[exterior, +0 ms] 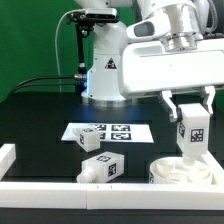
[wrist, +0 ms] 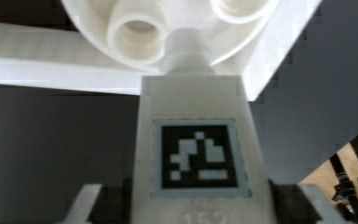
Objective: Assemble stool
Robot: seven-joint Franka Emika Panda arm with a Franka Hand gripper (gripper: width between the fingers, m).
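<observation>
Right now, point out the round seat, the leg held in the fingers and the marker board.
round seat [exterior: 179, 172]: exterior view, on its upper face.
held leg [exterior: 193, 131]: exterior view, on its tagged face.
marker board [exterior: 108, 131]: exterior view, on its printed top.

Your arm [exterior: 150, 60] is glossy white, its shells rounded and bulky, with a grey metal ring [exterior: 182, 40] above the white gripper [exterior: 190, 110]. The base [exterior: 103, 78] carries a small black triangle mark [exterior: 108, 64] (blue light [exterior: 100, 102] glows beneath it); thin black cables [exterior: 40, 83] trail off its side.
</observation>
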